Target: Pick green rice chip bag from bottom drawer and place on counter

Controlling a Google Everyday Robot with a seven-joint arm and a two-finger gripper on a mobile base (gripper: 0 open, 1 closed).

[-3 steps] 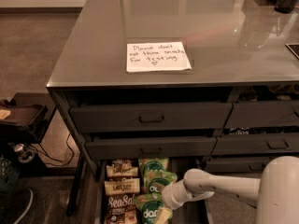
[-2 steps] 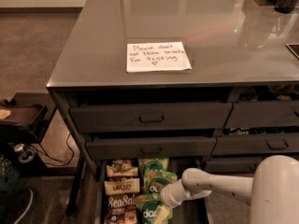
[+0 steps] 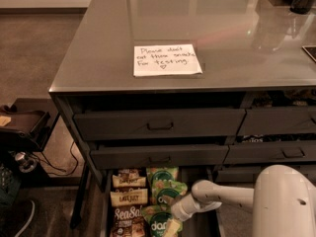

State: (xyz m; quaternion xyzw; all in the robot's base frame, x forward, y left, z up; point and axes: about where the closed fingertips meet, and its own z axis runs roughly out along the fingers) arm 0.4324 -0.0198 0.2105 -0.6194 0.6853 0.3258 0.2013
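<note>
**Now: end effector (image 3: 172, 226) down in the drawer (image 3: 202, 228)**

Arm reaches in from the right, low over the open bottom drawer. End effector tip sits against the nearest green bag (image 3: 157, 225), front of the right-hand column. Clenched or released: cannot tell. Two like bags (image 3: 164, 177) lie behind it, toward the cabinet. SeaSalt bags (image 3: 127, 216) fill the left column. Desk (image 3: 237, 43) above, glossy grey, carries a handwritten note (image 3: 167, 59).
</note>
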